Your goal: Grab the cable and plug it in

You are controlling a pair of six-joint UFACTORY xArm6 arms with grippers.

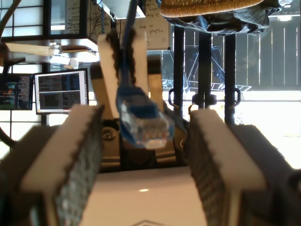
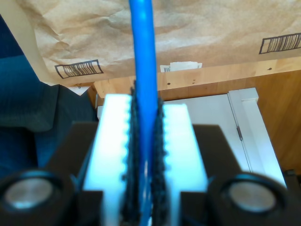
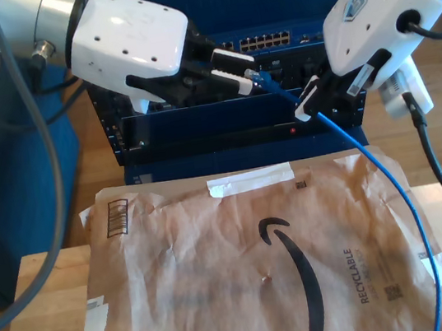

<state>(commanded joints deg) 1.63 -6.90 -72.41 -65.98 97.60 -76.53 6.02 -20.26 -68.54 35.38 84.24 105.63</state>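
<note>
Dangling in midair before the dark rack, the cable is pinched in my second claw while its plug hangs between my first claw's partly open fingers, likely to twist off-line.

Bright daylight, window glare (blown out), blurred foregrounds
</note>
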